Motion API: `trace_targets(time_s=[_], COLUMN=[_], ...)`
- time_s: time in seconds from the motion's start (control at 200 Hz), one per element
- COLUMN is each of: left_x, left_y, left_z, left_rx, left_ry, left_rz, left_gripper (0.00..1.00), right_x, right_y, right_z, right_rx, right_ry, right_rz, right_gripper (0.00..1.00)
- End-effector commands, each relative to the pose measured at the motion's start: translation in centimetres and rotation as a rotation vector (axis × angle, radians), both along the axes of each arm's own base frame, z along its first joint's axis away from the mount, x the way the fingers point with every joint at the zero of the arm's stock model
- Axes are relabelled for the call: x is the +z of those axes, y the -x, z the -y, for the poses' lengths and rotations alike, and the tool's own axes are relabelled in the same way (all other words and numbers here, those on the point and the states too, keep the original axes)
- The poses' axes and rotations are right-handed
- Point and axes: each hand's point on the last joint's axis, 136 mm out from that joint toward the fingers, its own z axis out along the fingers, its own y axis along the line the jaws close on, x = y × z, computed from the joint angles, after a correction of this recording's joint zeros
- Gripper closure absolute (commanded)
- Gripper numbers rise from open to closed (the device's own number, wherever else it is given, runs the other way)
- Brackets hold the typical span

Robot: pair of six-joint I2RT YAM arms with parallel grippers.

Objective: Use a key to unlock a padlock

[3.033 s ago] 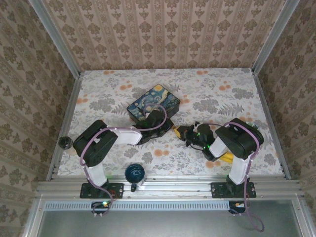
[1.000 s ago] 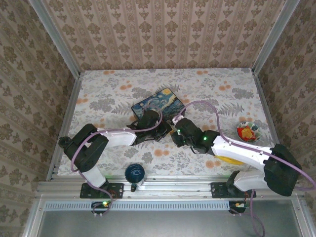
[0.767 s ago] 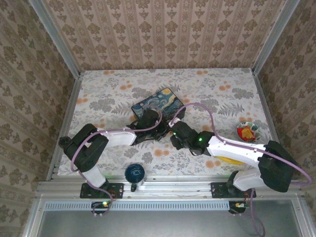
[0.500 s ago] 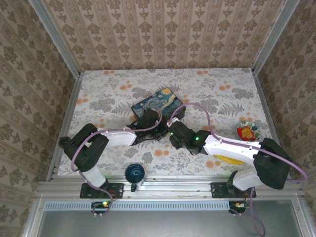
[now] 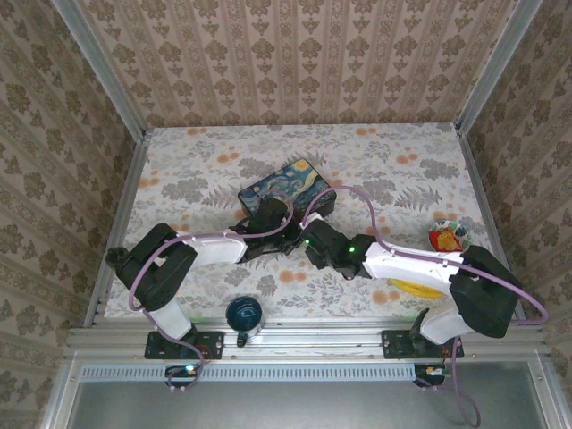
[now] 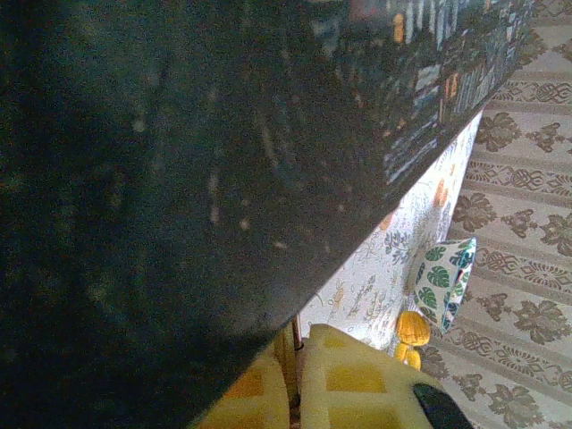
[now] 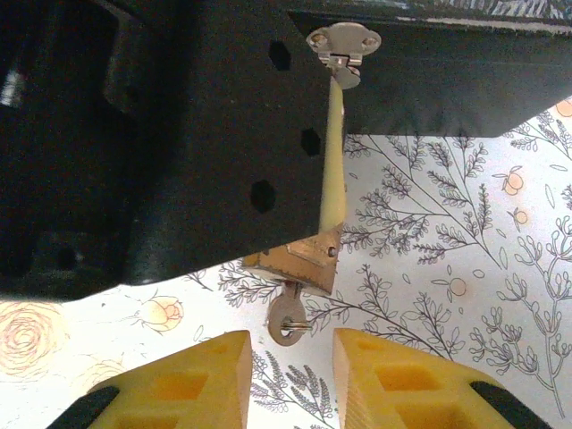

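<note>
Yellow right gripper (image 7: 290,375) jaws wider than before, astride key (image 7: 287,320); left gripper (image 6: 298,386) tight on padlock (image 7: 304,261).

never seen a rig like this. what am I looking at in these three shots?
Two robot arms are bolted to the near edge of a table, each ending in a two-finger gripper. The wide shot looks down from above and behind them. The other two shots come from a camera on each wrist.

A painted tin lies on the table, and both arms reach in beside it.

The right wrist view shows a small brass padlock with a key sticking out below it. The right gripper is open, its yellow fingers on either side of the key and not touching it. The left gripper is shut, apparently pinching the padlock.
</note>
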Motion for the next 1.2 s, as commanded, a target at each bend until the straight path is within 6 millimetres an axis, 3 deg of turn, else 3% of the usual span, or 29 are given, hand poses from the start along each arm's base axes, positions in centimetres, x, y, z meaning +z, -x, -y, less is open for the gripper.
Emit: trace_targets(time_s=[0.0,0.42,0.57,0.655,0.91,1.1,1.195], left_x=[-1.1,-1.1,-0.9,-1.0,-1.0,-0.9,-0.9], left_y=[1.0,1.2,1.4,1.7,1.9,2.1,2.2], left_z=[0.3,0.5,0.9,1.1,1.3,1.8,1.9], left_rx=[-0.012,-0.026,-0.047,-0.06,-0.073,-0.092,-0.099], left_ry=[0.024,0.035,0.037,0.035,0.033,0.043,0.05], left_rz=[-0.11,-0.116,-0.118,-0.126,-0.129,-0.131,-0.136], left_gripper=[1.0,1.0,1.0,0.86,0.81,0.99,1.0], right_x=[0.3,0.5,0.2,0.0,0.3,0.5,0.7], right_y=[-0.6,-1.9,-2.6,-2.9,-3.2,-3.4,-3.6], right_z=[0.3,-0.7,-1.4,-1.7,-1.8,-2.1,-2.4], right_rx=[-0.018,-0.012,0.007,0.015,0.015,0.01,0.01], right_ry=[0.049,0.055,0.072,0.083,0.077,0.052,0.016], right_rz=[0.024,0.069,0.083,0.091,0.114,0.117,0.101], right_gripper=[0.7,0.77,0.89,0.99,1.0,1.0,1.0])
